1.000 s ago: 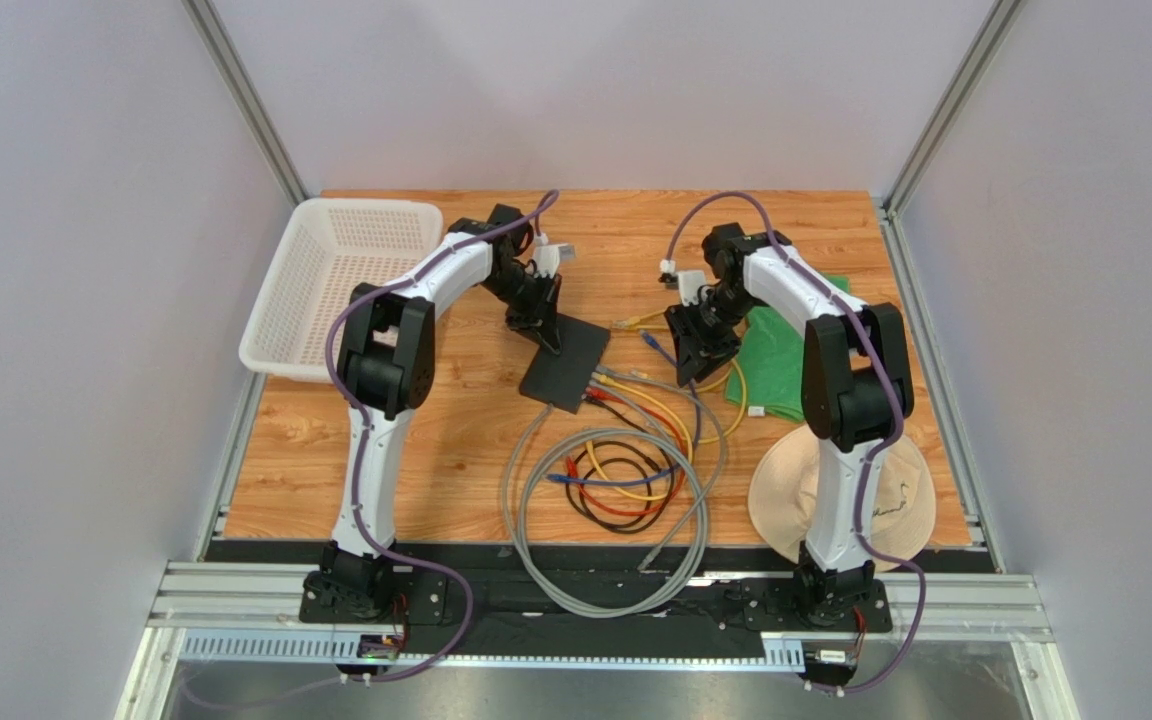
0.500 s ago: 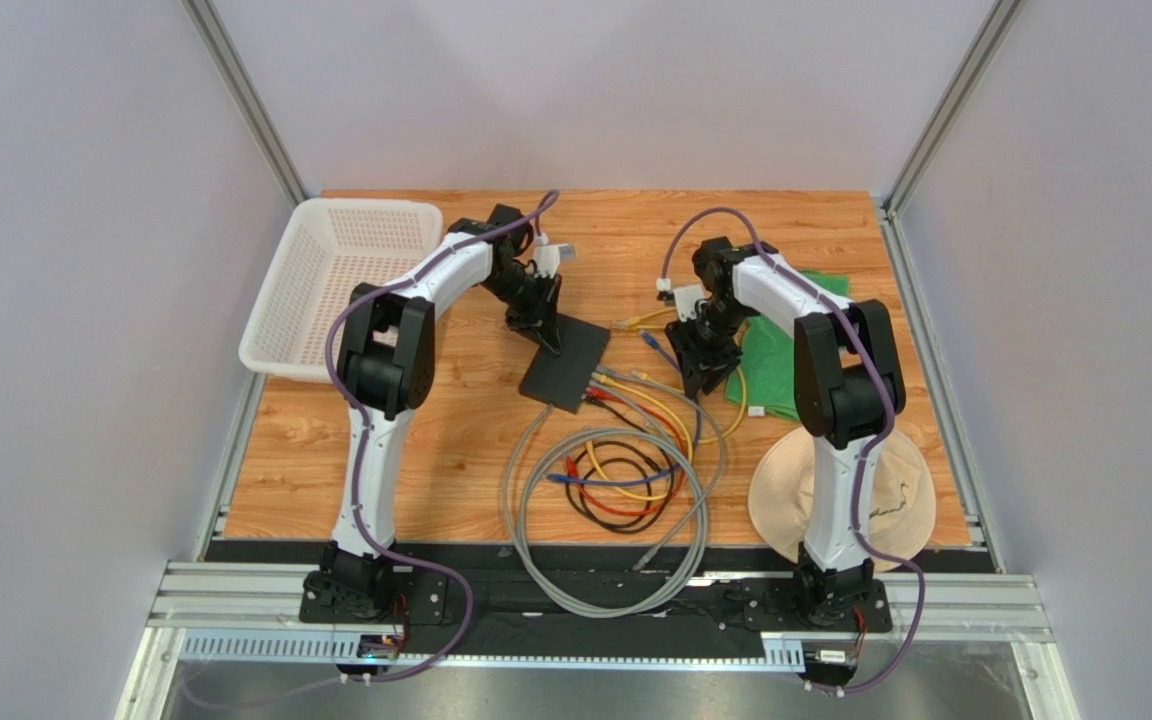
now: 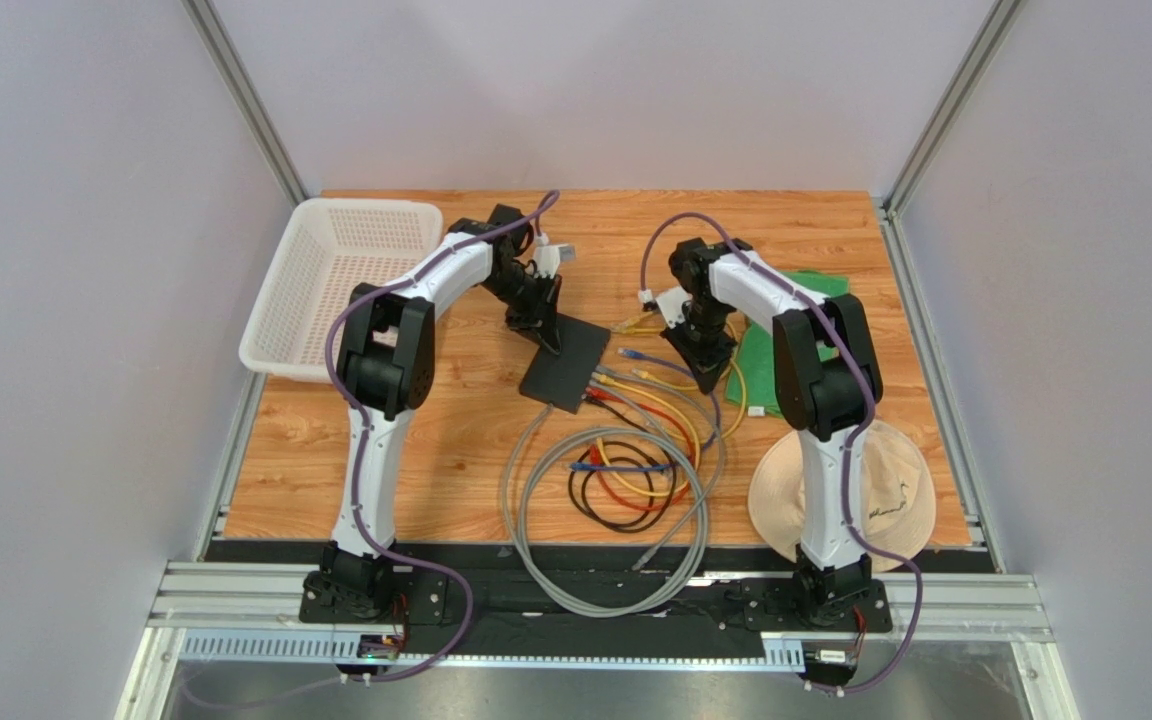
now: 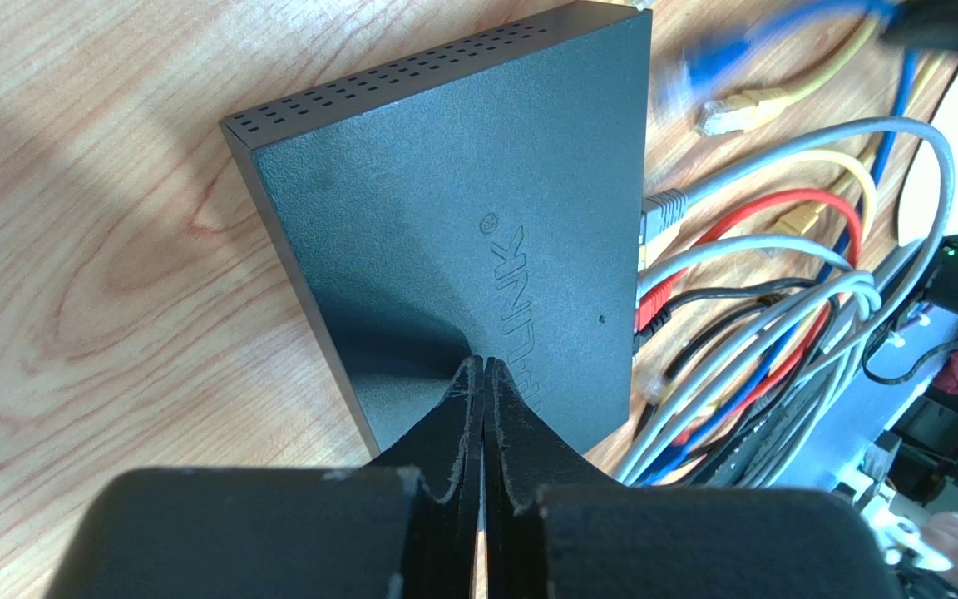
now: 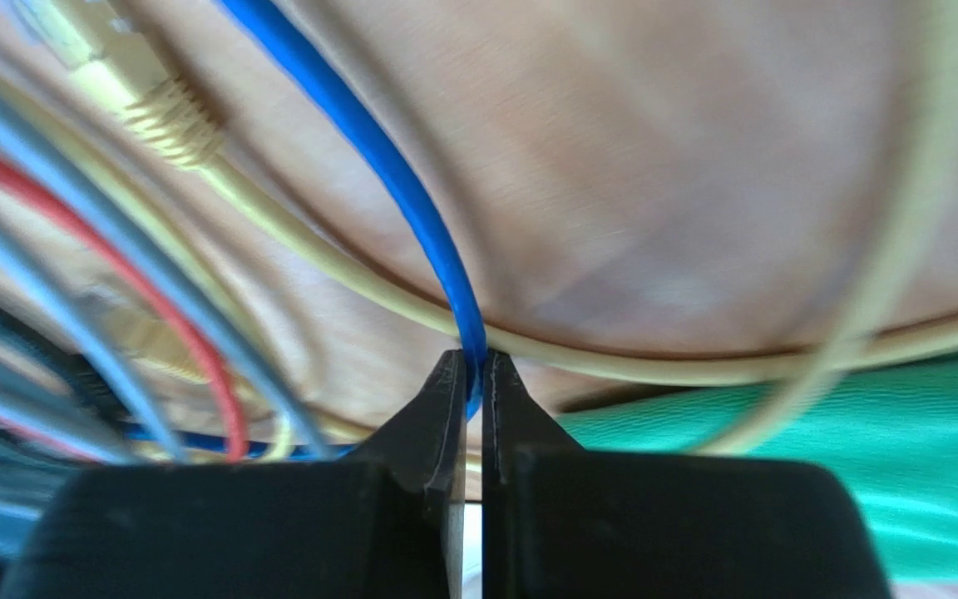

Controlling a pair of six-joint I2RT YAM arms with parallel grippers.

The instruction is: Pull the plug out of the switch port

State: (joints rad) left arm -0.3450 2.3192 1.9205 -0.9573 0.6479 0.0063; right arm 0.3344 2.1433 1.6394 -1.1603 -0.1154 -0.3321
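Flat matte-black switch (image 4: 447,237), vented edge, embossed lettering. Left jaws together on its top; right jaws beside its port side, clamped on blue cable (image 5: 369,150).

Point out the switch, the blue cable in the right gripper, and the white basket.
switch (image 4: 459,212), left wrist view, middle of its flat black top.
blue cable (image 5: 384,162), right wrist view, midway along its visible stretch.
white basket (image 3: 345,278), top external view, bare mesh floor.
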